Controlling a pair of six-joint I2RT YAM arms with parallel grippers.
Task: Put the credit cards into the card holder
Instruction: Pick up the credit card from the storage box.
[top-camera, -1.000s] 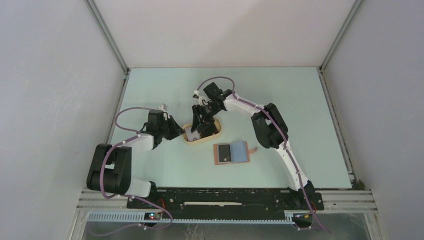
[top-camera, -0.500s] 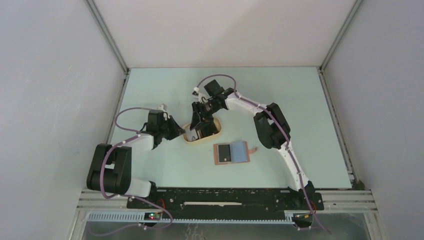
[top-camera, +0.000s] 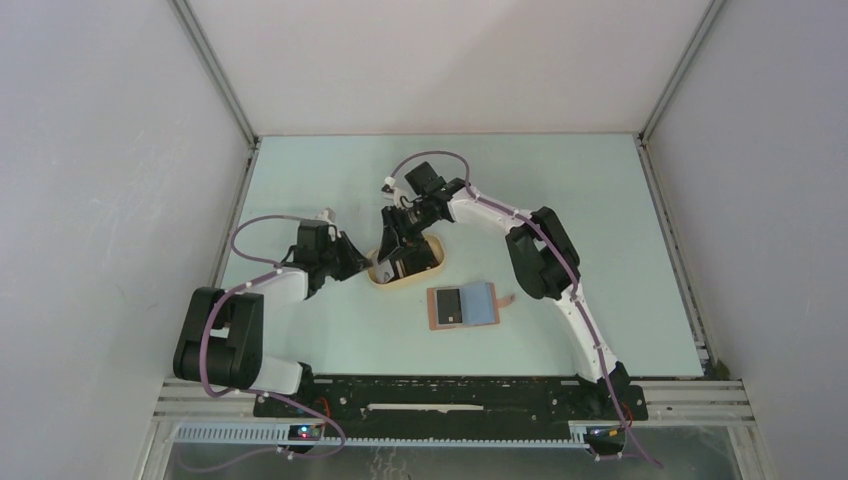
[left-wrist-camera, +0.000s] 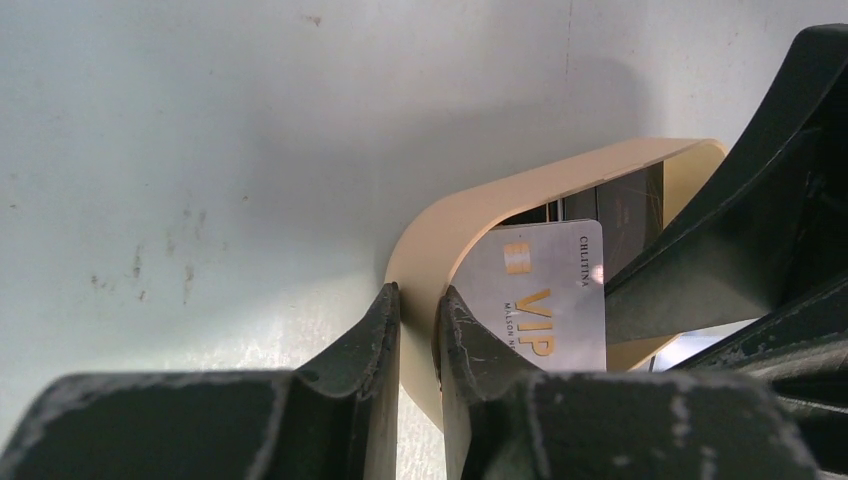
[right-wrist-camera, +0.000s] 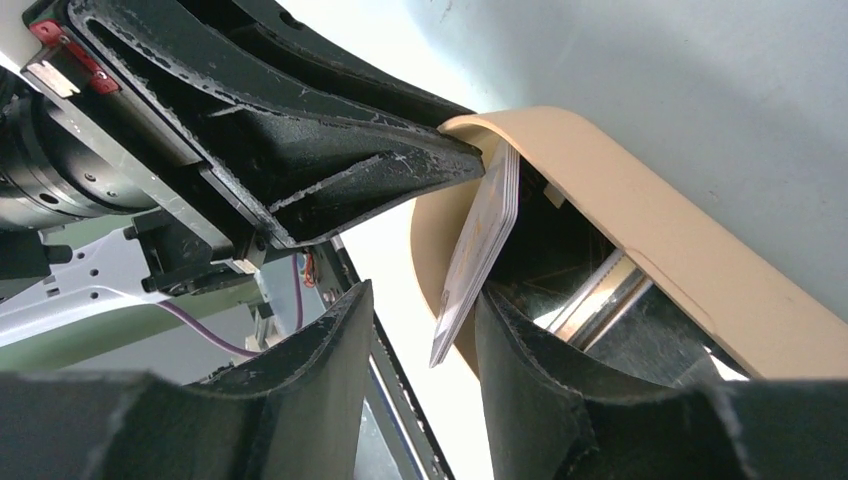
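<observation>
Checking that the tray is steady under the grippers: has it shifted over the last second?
No. In the overhead view the tray keeps the same spot and angle relative to the open wallet lying near it.

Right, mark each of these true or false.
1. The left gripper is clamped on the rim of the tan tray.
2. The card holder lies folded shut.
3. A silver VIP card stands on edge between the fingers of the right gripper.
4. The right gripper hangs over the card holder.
1. True. The left gripper pinches the wall of the tan tray.
2. False. The card holder lies open on the table, its blue lining showing.
3. True. The VIP card stands tilted in the tray between the fingers of the right gripper, whose jaws are apart.
4. False. It reaches into the tray; the card holder lies apart, nearer the arm bases.
</observation>
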